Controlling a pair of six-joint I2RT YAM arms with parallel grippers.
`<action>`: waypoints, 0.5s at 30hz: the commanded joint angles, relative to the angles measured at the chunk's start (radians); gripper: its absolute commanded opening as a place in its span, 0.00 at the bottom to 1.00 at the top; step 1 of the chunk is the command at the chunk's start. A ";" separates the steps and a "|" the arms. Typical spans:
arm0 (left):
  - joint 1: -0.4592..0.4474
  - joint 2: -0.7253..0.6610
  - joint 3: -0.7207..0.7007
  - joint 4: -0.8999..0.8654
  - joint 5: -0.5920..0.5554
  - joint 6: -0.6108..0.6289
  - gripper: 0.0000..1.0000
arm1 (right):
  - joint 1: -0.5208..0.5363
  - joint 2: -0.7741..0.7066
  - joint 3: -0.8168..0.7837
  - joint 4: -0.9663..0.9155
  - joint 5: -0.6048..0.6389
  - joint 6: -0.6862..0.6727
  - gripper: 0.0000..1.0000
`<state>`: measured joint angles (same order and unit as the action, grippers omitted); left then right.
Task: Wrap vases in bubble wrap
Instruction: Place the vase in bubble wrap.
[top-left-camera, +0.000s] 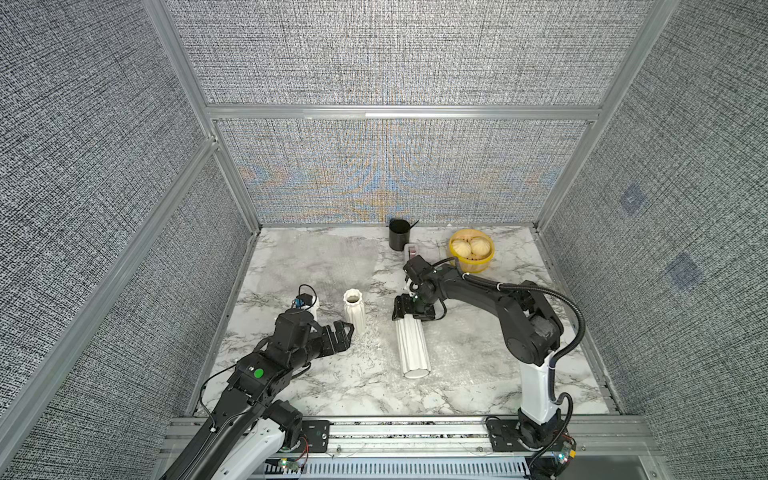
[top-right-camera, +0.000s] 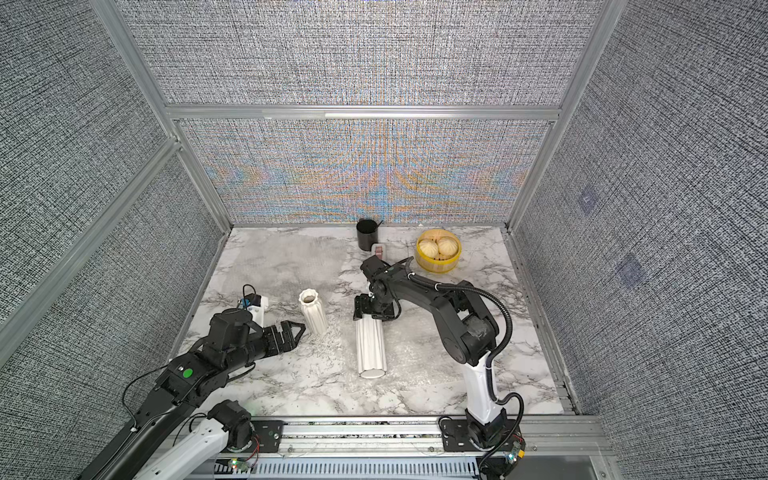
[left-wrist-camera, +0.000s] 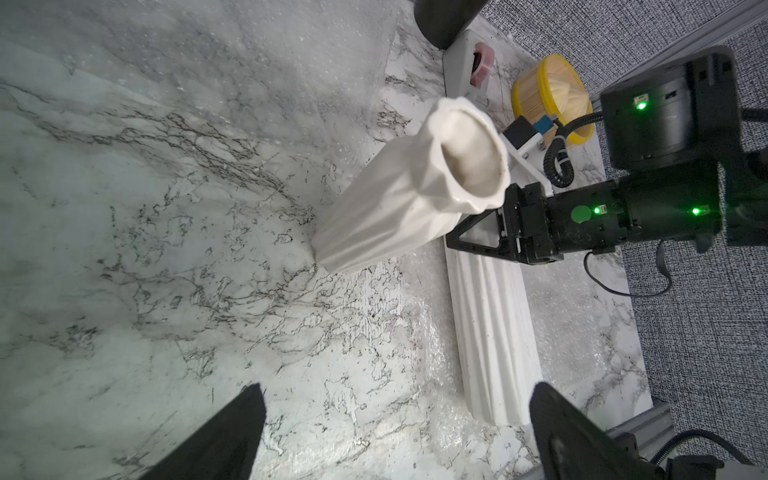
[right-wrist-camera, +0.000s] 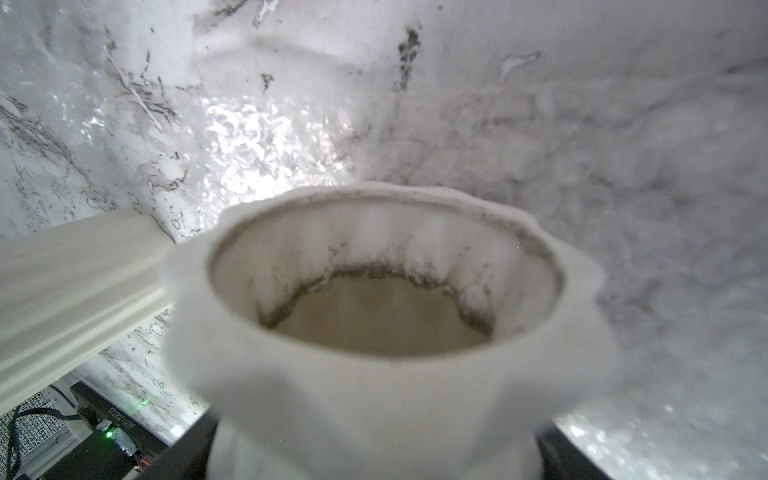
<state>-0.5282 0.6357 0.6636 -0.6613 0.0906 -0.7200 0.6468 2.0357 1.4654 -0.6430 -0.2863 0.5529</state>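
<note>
straddling the mouth end of the tall vase (top-left-camera: 412, 347) with the right claw (top-left-camera: 404, 314)

the tall vase is lying on its side on a bubble wrap sheet (top-left-camera: 461, 357) spread over the near right part of the marble desk (top-left-camera: 332, 390). in both top views its mouth is pointing toward the back wall and its flat base is facing the front rail. the right claw is reaching down over that far end. in the right wrist view its fingers (right-wrist-camera: 569, 457) are sitting on either side of the neck, and the scalloped rim is filling the frame. the picture is blurring there, so i cannot tell whether the pads are pressing the ceramic or standing just off it.

the short vase (top-left-camera: 355, 311) is standing upright just left of the tall one, apart from it, with its base right by the sheet's edge. the left claw (left-wrist-camera: 397, 390) is hovering well above the desk beside the short vase, spread wide and gripping nothing. a second bubble wrap sheet (top-left-camera: 320, 257) is lying flat toward the far left of the desk. a black cup (top-left-camera: 399, 235) and a yellow basket (top-left-camera: 471, 266) holding two pale buns (top-left-camera: 463, 247) are sitting along the back edge.
</note>
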 joint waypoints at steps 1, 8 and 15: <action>0.001 -0.005 0.007 -0.016 0.026 0.001 0.99 | -0.001 -0.011 -0.005 0.037 0.062 -0.006 0.88; 0.000 -0.034 0.005 -0.043 0.064 0.012 0.99 | -0.001 -0.098 -0.024 -0.008 0.078 -0.031 0.99; 0.002 -0.060 -0.026 -0.047 0.050 -0.016 0.99 | 0.108 -0.257 -0.046 -0.119 0.256 -0.047 0.99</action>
<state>-0.5282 0.5854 0.6456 -0.6987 0.1383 -0.7254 0.7097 1.8191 1.4254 -0.6846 -0.1352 0.5163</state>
